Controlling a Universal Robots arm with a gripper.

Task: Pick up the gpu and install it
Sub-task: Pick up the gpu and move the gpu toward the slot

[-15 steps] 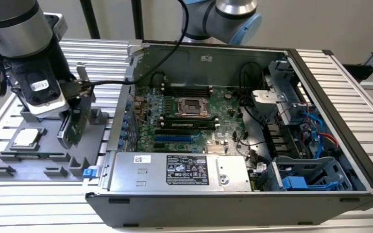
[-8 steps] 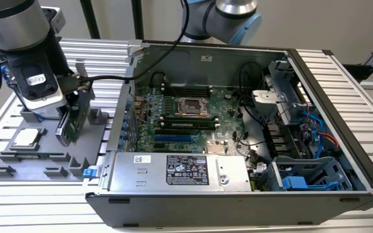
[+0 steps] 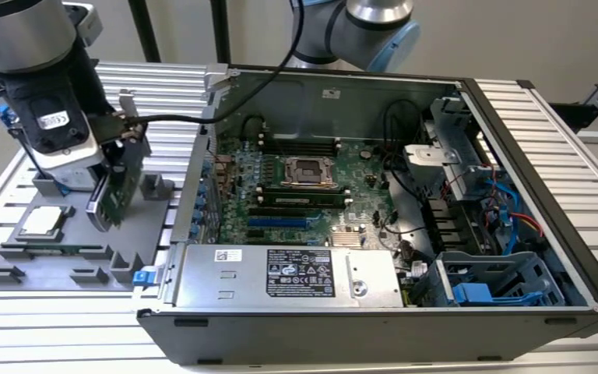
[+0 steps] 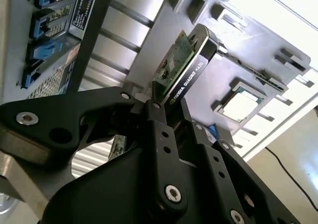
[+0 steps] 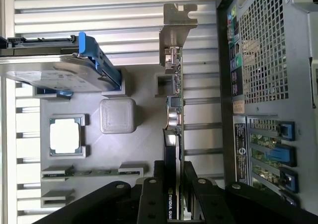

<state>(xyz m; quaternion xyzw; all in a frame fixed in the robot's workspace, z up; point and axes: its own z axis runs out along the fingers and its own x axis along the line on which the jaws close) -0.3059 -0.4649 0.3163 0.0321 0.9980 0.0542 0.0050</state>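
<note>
My gripper has its jaws clamped on the gpu; it stands on edge at the grey tray beside the case; I judge it light, stiff, fragile; best held across its flat faces.

One gpu is counted; one CPU chip; one blue-framed hard drive; one open computer case; one grey tray; one pincer is seen.

An open computer case stands beside a gray tray holding a CPU chip.
</note>
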